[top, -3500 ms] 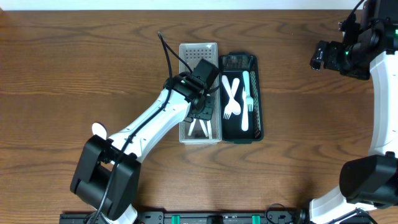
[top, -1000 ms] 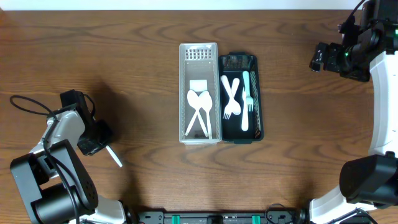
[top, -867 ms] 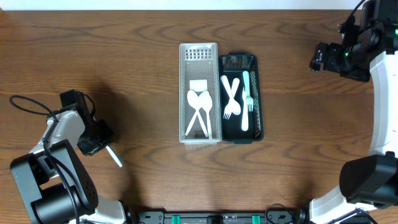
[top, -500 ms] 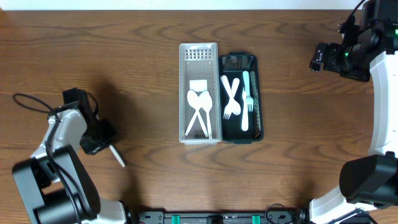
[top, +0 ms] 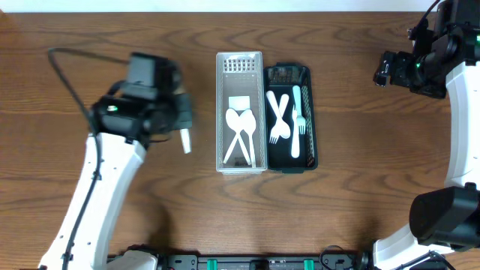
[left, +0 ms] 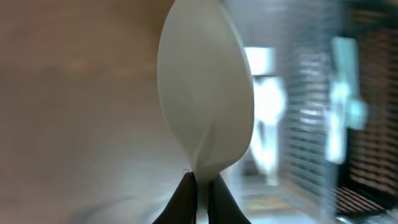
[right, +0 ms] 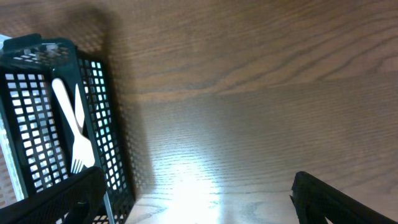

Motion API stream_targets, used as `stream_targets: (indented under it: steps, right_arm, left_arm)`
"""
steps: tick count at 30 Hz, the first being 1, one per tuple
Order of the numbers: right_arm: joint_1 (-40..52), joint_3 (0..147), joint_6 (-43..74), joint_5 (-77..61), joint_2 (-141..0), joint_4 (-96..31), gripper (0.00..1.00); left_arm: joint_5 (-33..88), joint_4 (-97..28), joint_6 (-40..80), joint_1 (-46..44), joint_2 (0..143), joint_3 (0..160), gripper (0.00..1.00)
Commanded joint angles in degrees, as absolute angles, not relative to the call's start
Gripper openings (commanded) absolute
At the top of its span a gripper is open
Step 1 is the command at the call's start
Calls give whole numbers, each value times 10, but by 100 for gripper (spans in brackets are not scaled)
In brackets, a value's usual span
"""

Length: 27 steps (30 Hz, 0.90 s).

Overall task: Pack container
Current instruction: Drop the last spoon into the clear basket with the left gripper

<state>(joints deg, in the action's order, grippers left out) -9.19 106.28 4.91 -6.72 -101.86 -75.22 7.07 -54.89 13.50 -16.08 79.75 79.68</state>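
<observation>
White spoon (left: 205,106) pinched at its neck by left gripper (left: 198,190), closed tight on it, over the table (top: 360,187) just left of white basket (top: 220,112). Two spoons (top: 240,135) lie inside. Black basket (top: 313,112) touching beside, holding forks (top: 279,120). Right gripper (right: 199,202) spread wide, empty, well apart.

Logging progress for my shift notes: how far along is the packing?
Done: two spoons lie in the white basket, forks in the black basket. In hand: the left gripper holds a third spoon, left of the white basket. Left: placing that spoon in.
</observation>
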Motion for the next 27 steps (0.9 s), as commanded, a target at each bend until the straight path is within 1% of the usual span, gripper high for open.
stream_targets:
  steps: [1, 5, 9, 15, 20, 22, 24, 25, 27]
  right_arm:
    - [-89, 1060, 39, -72, -1024, -752, 99]
    - [-89, 1060, 39, -72, -1024, -752, 99]
    - [-89, 1060, 39, -71, -1024, -752, 99]
    - [-89, 1060, 37, -71, -1024, -752, 99]
    - [-89, 1060, 37, -71, -1024, -752, 99]
    - [-89, 1060, 37, -71, -1024, -752, 99]
    - [-89, 1060, 37, -71, -1024, -752, 99]
    - [-89, 1060, 37, -71, -1024, -752, 99]
    - [-89, 1060, 36, -71, -1024, -750, 99]
  left_arm:
    - [43, -543, 140, -226, 821, 830, 6]
    - [36, -519, 142, -279, 870, 832, 6]
    - [36, -502, 145, -307, 945, 832, 6]
    - [50, -480, 154, -316, 1043, 832, 6]
    - [52, -476, 153, -316, 1086, 832, 6]
    - [51, -472, 153, -316, 1088, 832, 15]
    - [51, -468, 152, -315, 1084, 832, 31]
    - [51, -466, 150, -314, 1080, 832, 36]
    - [42, -466, 148, -311, 1072, 835, 40]
